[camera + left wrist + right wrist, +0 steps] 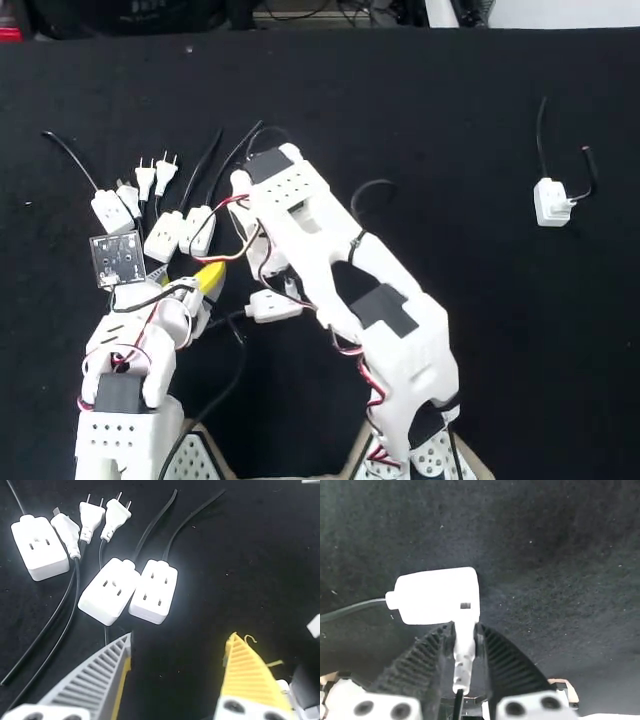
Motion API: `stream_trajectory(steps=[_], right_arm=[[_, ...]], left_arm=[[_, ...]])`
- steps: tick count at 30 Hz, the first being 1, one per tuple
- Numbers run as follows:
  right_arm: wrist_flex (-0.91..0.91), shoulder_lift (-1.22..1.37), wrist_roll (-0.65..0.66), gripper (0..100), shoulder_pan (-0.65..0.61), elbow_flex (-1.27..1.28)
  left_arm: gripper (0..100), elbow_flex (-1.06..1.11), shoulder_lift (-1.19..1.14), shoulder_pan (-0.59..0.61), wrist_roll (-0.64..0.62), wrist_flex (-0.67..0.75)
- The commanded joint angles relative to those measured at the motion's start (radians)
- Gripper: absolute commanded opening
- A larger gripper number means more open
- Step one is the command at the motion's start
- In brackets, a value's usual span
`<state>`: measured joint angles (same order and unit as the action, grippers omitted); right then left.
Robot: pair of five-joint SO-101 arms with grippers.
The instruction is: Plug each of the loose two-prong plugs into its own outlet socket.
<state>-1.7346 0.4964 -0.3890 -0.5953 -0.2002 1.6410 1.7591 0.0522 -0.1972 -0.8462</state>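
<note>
While within right end effector (464,631), plug (463,657) against socket (437,597).

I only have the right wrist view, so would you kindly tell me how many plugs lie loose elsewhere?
Observer: Three loose two-prong plugs lie side by side next to a single outlet socket.
Operator: Thanks. What is the left gripper doing?
Observer: The left gripper is open and empty, above two outlet sockets lying side by side.
Operator: Any other sockets?
Observer: One lone outlet socket lies apart, far off to the robot's right.
</note>
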Motion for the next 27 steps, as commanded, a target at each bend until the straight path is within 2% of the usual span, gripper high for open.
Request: stream_trajectory(steps=[1, 7, 11, 15, 20, 22, 27], right_arm=[[-0.028, 0.067, -0.009, 1.1, 0.018, -0.059], [-0.028, 0.077, 0.0, 1.1, 0.018, -0.064], [-0.031, 0.076, 0.074, 1.1, 0.018, -0.062], [-0.028, 0.082, 0.091, 1.1, 0.021, -0.064], [-0.028, 0.059, 0.272, 2.1, 0.057, -0.07], [-0.028, 0.024, 0.316, 7.6, 0.063, -0.056], [-0.025, -0.101, 0.445, 28.7, 0.048, -0.004]], left_arm=[[30, -0.012, 0.011, 0.012, 0.008, 0.006], [30, -0.012, 0.011, 0.013, 0.008, 0.006], [30, -0.012, 0.011, 0.013, 0.008, 0.006], [30, -0.012, 0.011, 0.013, 0.008, 0.006], [30, -0.012, 0.011, 0.013, 0.008, 0.006], [30, -0.012, 0.011, 0.013, 0.008, 0.006], [30, -0.013, 0.011, 0.022, 0.008, 0.006]])
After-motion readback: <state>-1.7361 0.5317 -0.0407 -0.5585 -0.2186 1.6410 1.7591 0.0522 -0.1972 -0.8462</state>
